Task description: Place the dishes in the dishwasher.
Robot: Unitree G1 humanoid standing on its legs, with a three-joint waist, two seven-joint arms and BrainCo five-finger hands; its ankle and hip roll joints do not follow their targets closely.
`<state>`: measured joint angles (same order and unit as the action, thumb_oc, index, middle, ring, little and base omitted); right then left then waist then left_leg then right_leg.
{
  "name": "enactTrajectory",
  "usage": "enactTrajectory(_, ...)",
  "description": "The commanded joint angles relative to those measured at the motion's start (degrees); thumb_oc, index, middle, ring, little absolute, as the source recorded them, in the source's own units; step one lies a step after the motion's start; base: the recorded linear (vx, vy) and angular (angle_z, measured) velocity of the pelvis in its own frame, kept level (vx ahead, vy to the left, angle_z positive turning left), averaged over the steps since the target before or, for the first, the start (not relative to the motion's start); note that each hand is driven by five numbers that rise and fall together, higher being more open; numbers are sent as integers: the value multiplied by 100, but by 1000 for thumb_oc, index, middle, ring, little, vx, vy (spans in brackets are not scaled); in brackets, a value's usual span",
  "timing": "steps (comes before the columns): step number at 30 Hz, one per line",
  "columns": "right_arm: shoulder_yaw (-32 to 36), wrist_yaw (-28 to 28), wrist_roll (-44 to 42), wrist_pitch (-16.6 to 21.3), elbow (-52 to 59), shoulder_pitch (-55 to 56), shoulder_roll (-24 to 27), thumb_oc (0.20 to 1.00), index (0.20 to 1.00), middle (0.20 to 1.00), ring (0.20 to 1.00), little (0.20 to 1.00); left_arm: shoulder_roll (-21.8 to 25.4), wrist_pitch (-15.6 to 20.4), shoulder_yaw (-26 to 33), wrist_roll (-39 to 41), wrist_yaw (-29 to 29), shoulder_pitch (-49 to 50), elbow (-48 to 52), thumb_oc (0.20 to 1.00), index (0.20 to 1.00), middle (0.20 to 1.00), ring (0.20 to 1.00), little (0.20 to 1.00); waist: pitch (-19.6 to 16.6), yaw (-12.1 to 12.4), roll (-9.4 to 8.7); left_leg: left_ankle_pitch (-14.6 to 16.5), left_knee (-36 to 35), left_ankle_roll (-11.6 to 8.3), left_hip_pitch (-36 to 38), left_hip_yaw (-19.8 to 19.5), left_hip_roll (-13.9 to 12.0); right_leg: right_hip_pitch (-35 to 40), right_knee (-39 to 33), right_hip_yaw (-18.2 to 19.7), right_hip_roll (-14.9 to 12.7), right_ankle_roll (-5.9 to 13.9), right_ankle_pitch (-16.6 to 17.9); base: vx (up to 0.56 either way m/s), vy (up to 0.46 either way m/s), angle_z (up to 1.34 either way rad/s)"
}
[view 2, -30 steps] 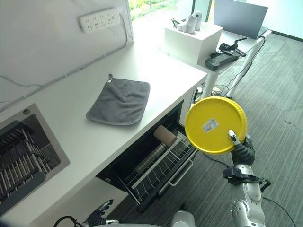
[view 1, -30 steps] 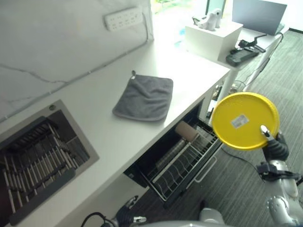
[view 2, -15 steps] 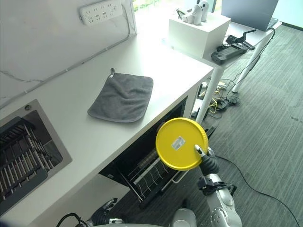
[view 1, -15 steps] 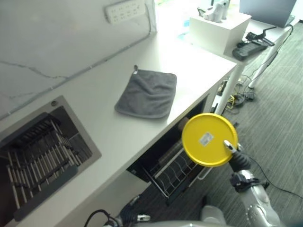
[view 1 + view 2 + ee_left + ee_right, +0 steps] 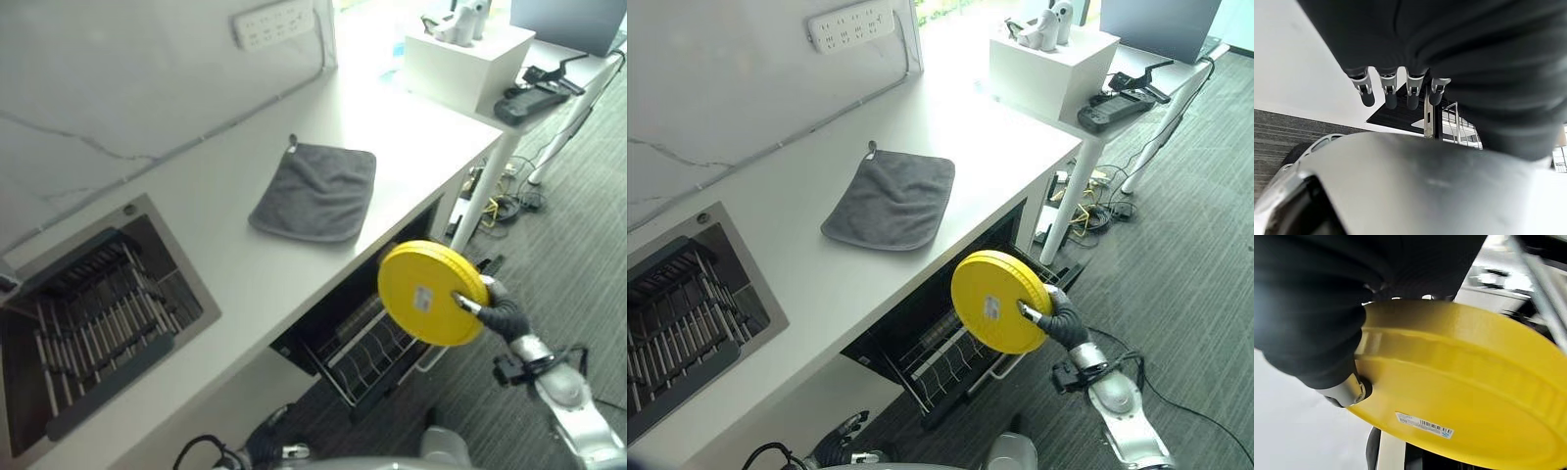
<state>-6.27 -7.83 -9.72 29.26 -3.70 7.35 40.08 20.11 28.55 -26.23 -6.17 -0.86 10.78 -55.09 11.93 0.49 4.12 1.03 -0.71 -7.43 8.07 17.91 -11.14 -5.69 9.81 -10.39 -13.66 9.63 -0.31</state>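
- Right hand (image 5: 1055,311) pinches the round yellow plastic plate (image 5: 996,302) at its rim, thumb across the labelled underside.
- Over the last second the plate has dropped from out over the carpet to just above the pulled-out wire dishwasher rack (image 5: 377,348) under the white counter (image 5: 225,255).
- Slotting it in looks next.
- Left hand (image 5: 1396,88) hangs low, fingers relaxed.

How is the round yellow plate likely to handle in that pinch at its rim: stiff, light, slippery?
The round yellow plate probably is stiff: held by one edge in the right hand, it keeps its flat shape. It looks light, likely plastic, since an edge pinch carries it. Its smooth glossy surface might slip as it tilts toward the dishwasher rack.
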Motion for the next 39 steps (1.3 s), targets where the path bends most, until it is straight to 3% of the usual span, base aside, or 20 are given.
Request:
enactTrajectory(1, 280, 249, 334, 1044, 655, -573, 106, 200, 200, 200, 200, 200, 382, 285, 209, -128, -82, 9, -41, 1000, 1000, 1000, 1000, 1000, -58, 152, -307, 88, 698, 150, -709, -495, 25, 620, 474, -517, -234, 63, -789, 15, -47, 1)
enactTrajectory(7, 266, 1077, 1914, 1374, 765, -902, 1021, 200, 200, 200, 200, 200, 537, 330, 162, -274, -107, -2, -42, 1000, 1000, 1000, 1000, 1000, -45, 273, -359, 131, 763, 153, -725, -560, 23, 627, 519, -532, -208, 49, -808, 15, -42, 1)
enactTrajectory(14, -30, 776, 2401, 1511, 1196, -1206, 1820, 200, 200, 200, 200, 200, 716, 344, 70, -300, -132, -47, 38, 1000, 1000, 1000, 1000, 1000, -9, 370, -383, 146, 796, 155, -737, -634, 44, 638, 572, -582, -189, 22, -830, 9, -18, 7)
enactTrajectory(16, -311, 829, 2560, 1342, 1353, -1460, 2057, 200, 200, 200, 200, 200, 784, 328, 9, -331, -164, -49, 122, 1000, 1000, 1000, 1000, 1000, -7, 446, -376, 147, 795, 150, -723, -684, 62, 664, 598, -613, -177, 4, -850, 40, -2, 4)
enactTrajectory(19, -497, 914, 2828, 1383, 1321, -1615, 2134, 200, 200, 200, 200, 200, 824, 274, -43, -328, -193, -80, 191, 1000, 1000, 1000, 1000, 1000, 1, 496, -377, 145, 803, 144, -713, -712, 78, 690, 614, -648, -177, -5, -858, 21, 1, 3)
enactTrajectory(21, -1071, 1101, 3338, 1435, 1067, -2084, 2136, 200, 200, 200, 200, 200, 851, 263, -167, -376, -173, -103, 214, 1000, 1000, 1000, 1000, 1000, -2, 602, -363, 168, 803, 161, -692, -764, 110, 751, 619, -693, -166, -24, -900, 44, -2, 7)
enactTrajectory(26, -1649, 1399, 3846, 1408, 1016, -2492, 2146, 200, 200, 200, 200, 200, 880, 270, -242, -470, -178, -89, 226, 1000, 1000, 1000, 1000, 1000, 5, 707, -346, 173, 792, 165, -678, -818, 143, 780, 658, -761, -158, -46, -934, 20, 11, 14)
enactTrajectory(39, -2871, 2549, 5339, 1237, 10, -3178, 1663, 200, 200, 200, 200, 200, 878, 297, -459, -619, -274, -170, 298, 1000, 1000, 1000, 1000, 1000, 64, 974, -252, 205, 854, 170, -757, -1025, 251, 770, 794, -908, -162, -94, -1031, 13, 16, 6)
